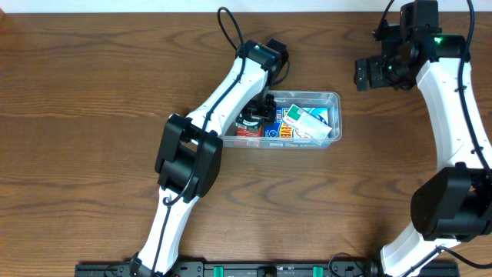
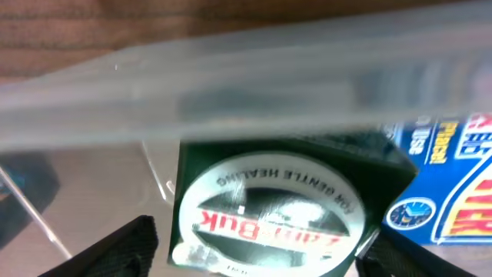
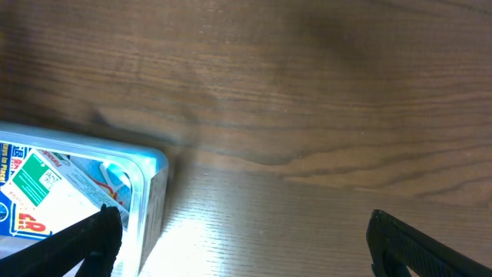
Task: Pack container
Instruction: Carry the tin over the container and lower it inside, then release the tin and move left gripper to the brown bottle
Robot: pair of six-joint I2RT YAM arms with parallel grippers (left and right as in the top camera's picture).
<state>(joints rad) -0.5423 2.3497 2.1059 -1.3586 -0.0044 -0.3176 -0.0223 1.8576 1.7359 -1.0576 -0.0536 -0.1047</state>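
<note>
L arm (image 1: 219, 100) stretched fwd and angled to its right, wrist tipped down. L gripper (image 1: 259, 115) points down, fingers (image 2: 127, 248) spread wide. R arm (image 1: 455, 115) reaches straight fwd, wrist turned inward. R gripper (image 1: 362, 75) points mostly down, its fingers (image 3: 88, 235) wide apart too.

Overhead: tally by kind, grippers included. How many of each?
Grippers: 2 (left gripper, right gripper)
Container: 1
Packages in it: at least 3 (dark green Zam-Buk box, blue box, white-and-green pack); they overlap, so there may be more
Total: at least 6
</note>
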